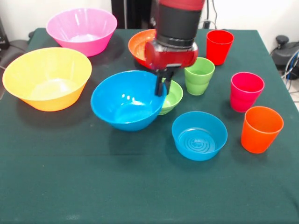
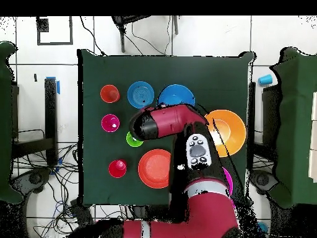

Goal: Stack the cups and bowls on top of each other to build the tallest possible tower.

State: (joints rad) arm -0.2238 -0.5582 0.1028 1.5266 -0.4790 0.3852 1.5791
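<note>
My gripper [image 1: 161,86] reaches down at the right rim of the wide blue bowl [image 1: 125,100], its fingers pinched together on that rim. The bowl leans away from the small green bowl [image 1: 172,99], which shows partly behind it. To the right stand the light green cup [image 1: 199,75], red cup [image 1: 219,45], magenta cup [image 1: 245,91] and orange cup [image 1: 261,129]. The small translucent blue bowl [image 1: 199,135] sits in front. The shallow orange-red bowl [image 1: 139,45] is behind my arm. The yellow-orange bowl [image 1: 46,78] and pink bowl [image 1: 81,29] are on the left. No tower stands.
A dark green cloth [image 1: 140,186] covers the table. In the overhead view my arm [image 2: 176,127] hides the green bowl and part of the blue bowl [image 2: 178,94]. Cables and equipment lie off the table's edges.
</note>
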